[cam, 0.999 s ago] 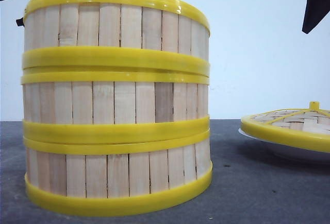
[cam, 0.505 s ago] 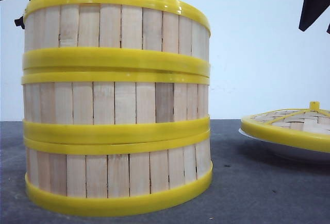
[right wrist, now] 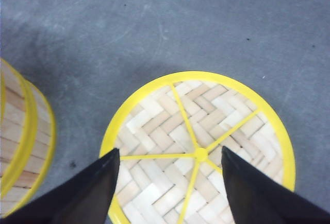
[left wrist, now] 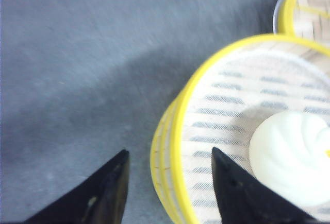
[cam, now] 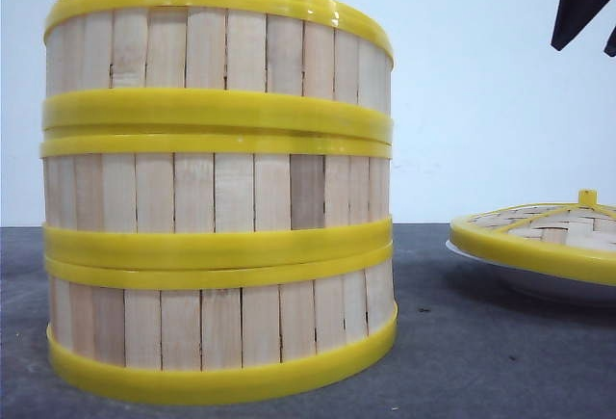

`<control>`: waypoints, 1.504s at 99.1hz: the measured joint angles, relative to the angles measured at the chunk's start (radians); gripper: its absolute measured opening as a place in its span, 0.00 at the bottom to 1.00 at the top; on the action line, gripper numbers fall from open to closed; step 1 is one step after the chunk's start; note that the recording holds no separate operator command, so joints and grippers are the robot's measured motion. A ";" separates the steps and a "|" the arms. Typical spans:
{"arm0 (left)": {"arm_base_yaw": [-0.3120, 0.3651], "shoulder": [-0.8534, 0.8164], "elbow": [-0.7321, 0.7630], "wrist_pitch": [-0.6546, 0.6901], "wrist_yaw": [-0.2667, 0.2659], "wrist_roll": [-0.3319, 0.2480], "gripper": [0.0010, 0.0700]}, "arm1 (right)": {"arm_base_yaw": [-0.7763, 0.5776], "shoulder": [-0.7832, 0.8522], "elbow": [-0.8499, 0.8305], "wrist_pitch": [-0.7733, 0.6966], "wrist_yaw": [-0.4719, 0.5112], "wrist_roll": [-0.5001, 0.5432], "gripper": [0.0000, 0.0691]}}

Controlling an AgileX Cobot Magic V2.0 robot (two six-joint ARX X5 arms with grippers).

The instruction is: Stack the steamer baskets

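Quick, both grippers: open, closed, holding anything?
Left gripper: open, empty, beside the top basket.
Right gripper: open, empty, above the lid.

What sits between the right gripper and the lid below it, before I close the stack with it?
Nothing visible. The right gripper hangs open directly over the woven lid, which rests on a white plate beside the three stacked steamer baskets. The top basket is uncovered, with a white bun inside.
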State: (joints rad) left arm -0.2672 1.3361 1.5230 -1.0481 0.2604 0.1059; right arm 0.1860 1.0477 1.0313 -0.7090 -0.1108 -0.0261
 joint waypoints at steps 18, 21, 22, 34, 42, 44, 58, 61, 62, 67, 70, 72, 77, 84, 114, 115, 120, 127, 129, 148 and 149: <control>0.094 -0.104 0.000 -0.007 0.000 -0.006 0.42 | -0.043 0.008 0.000 0.001 0.000 0.006 0.55; 0.112 -0.114 0.001 -0.015 0.000 -0.007 0.42 | -0.048 0.016 0.000 0.001 0.000 0.007 0.55; 0.117 -0.117 0.002 -0.019 0.000 -0.007 0.42 | -0.050 0.019 0.000 0.001 0.000 0.008 0.55; 0.185 -0.145 0.002 -0.058 -0.001 -0.016 0.42 | -0.056 0.075 0.000 -0.001 0.001 0.008 0.55; 0.220 -0.155 0.002 -0.068 -0.001 -0.018 0.42 | -0.056 0.118 0.000 0.000 0.001 0.008 0.55; 0.229 -0.158 0.002 -0.067 -0.001 -0.019 0.42 | -0.056 0.129 0.000 0.000 0.000 0.008 0.55; 0.262 -0.178 -0.015 -0.055 -0.001 -0.025 0.42 | -0.056 0.203 0.000 0.001 0.000 0.008 0.53; 0.263 -0.183 -0.026 -0.050 -0.002 -0.028 0.42 | -0.056 0.219 0.000 0.002 0.000 0.008 0.51; 0.263 -0.185 -0.031 -0.048 -0.002 -0.029 0.42 | -0.056 0.225 0.000 0.003 0.000 0.008 0.50; 0.263 -0.192 -0.059 -0.032 -0.002 -0.033 0.42 | -0.056 0.250 0.000 0.005 0.000 0.008 0.49; 0.263 -0.195 -0.078 -0.021 -0.003 -0.039 0.42 | -0.056 0.264 0.000 0.008 0.000 0.008 0.49; 0.263 -0.196 -0.090 -0.018 -0.003 -0.041 0.42 | -0.056 0.274 0.000 0.011 0.000 0.008 0.48; 0.263 -0.198 -0.120 -0.010 -0.003 -0.048 0.42 | -0.056 0.292 0.000 0.019 0.000 0.008 0.48; 0.263 -0.200 -0.165 0.011 -0.003 -0.055 0.42 | -0.056 0.315 0.000 0.025 0.000 0.008 0.48; 0.263 -0.236 -0.346 0.106 -0.008 -0.082 0.42 | -0.056 0.407 0.000 0.050 0.001 0.008 0.44; 0.263 -0.236 -0.347 0.106 -0.008 -0.082 0.42 | -0.056 0.409 0.000 0.050 0.001 0.008 0.43; 0.263 -0.236 -0.357 0.107 -0.008 -0.084 0.42 | -0.056 0.416 0.000 0.058 0.000 0.008 0.40; 0.263 -0.236 -0.358 0.117 -0.008 -0.084 0.42 | -0.056 0.422 0.000 0.073 0.001 0.008 0.36; 0.263 -0.237 -0.358 0.122 -0.008 -0.084 0.42 | -0.056 0.423 0.000 0.074 0.002 0.009 0.34; 0.263 -0.237 -0.358 0.129 -0.008 -0.084 0.42 | -0.057 0.426 0.001 0.085 0.006 0.020 0.15; 0.263 -0.237 -0.358 0.129 -0.008 -0.084 0.42 | -0.056 0.426 0.001 0.085 0.006 0.021 0.15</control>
State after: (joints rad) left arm -0.0044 1.0996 1.1652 -0.9192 0.2523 0.0216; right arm 0.1295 1.4742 1.0325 -0.6239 -0.1047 -0.0048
